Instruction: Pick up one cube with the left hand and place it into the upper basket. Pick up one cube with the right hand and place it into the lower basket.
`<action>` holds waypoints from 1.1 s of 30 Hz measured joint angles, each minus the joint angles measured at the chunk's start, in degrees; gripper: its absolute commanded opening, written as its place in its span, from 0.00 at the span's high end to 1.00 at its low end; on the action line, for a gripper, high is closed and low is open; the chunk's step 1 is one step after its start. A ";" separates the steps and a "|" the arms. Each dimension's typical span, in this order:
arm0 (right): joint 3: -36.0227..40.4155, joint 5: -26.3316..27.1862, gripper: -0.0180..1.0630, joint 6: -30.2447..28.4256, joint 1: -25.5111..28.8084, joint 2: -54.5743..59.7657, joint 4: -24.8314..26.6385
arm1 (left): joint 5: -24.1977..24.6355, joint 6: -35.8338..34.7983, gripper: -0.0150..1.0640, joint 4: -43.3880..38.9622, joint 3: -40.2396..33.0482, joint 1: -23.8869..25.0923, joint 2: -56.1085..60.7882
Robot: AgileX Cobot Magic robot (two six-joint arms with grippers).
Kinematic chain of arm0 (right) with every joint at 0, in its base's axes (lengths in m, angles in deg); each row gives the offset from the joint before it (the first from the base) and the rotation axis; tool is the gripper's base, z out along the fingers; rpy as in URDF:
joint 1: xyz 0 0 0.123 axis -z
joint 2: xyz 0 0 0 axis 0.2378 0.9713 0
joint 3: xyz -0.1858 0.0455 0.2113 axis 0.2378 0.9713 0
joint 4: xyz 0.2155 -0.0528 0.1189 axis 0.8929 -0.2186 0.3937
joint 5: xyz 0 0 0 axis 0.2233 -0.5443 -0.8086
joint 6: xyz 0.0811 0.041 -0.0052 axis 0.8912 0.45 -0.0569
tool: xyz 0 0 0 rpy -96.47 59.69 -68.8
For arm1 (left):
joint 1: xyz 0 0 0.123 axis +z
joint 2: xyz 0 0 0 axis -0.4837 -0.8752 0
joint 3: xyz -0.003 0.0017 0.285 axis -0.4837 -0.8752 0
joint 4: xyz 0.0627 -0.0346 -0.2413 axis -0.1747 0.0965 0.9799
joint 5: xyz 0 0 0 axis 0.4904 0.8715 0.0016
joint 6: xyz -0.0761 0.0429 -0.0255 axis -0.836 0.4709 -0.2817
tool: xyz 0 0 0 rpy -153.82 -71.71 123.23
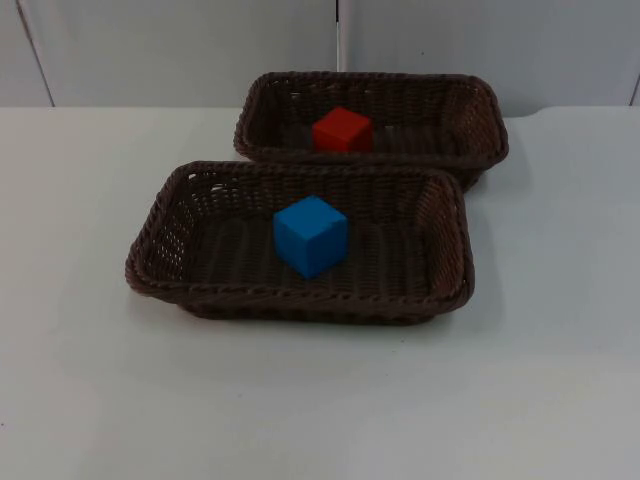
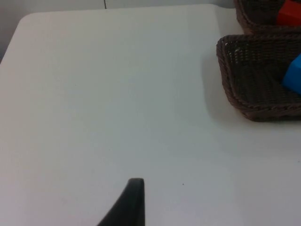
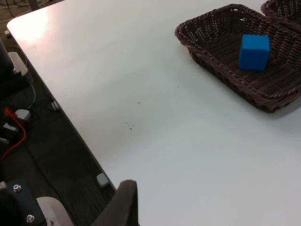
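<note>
Top view: a white table (image 1: 320, 400) runs back to a grey wall (image 1: 180, 50). Two dark woven baskets stand on it, one behind the other, their rims touching or nearly so. The upper basket (image 1: 470, 110) holds one red cube (image 1: 342, 130); the lower basket (image 1: 160, 240) holds one blue cube (image 1: 311, 236), near the middle of its floor. Two cubes, two baskets, one cube in each.

Left wrist view: the left gripper (image 2: 129, 207) hangs over bare table (image 2: 103, 94), one black fingertip in sight; I cannot tell how far its fingers stand apart, and nothing shows in its grasp. Both baskets are well apart from it: the lower basket (image 2: 244, 70) with an edge of the blue cube (image 2: 294, 77), and behind it the upper basket (image 2: 254, 16) with a bit of the red cube (image 2: 289, 14).

Right wrist view: the right gripper (image 3: 122, 207) is at the table's (image 3: 141, 70) edge, beside dark floor (image 3: 61, 160). One fingertip shows; its opening cannot be told. The blue cube (image 3: 254, 52) sits in the lower basket (image 3: 202, 33), well apart from this gripper, and a corner of the upper basket (image 3: 284, 9) lies beyond.
</note>
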 measured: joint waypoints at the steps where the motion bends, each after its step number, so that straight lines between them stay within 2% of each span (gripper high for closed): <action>1: 0.00 0.00 0.01 0.00 0.00 0.00 0.00 | 0.00 0.00 0.01 0.00 0.00 0.00 0.00; 5: 0.00 0.00 0.01 0.00 0.99 0.00 0.00 | 0.00 0.00 0.01 0.00 0.00 0.00 0.00; 10: 0.00 0.00 0.01 0.17 5.59 0.00 0.00 | 0.00 0.00 0.01 0.00 0.00 0.00 0.00; 33: 0.00 0.00 0.01 0.17 32.76 0.00 0.00 | 0.00 0.00 0.01 0.00 0.00 0.00 0.00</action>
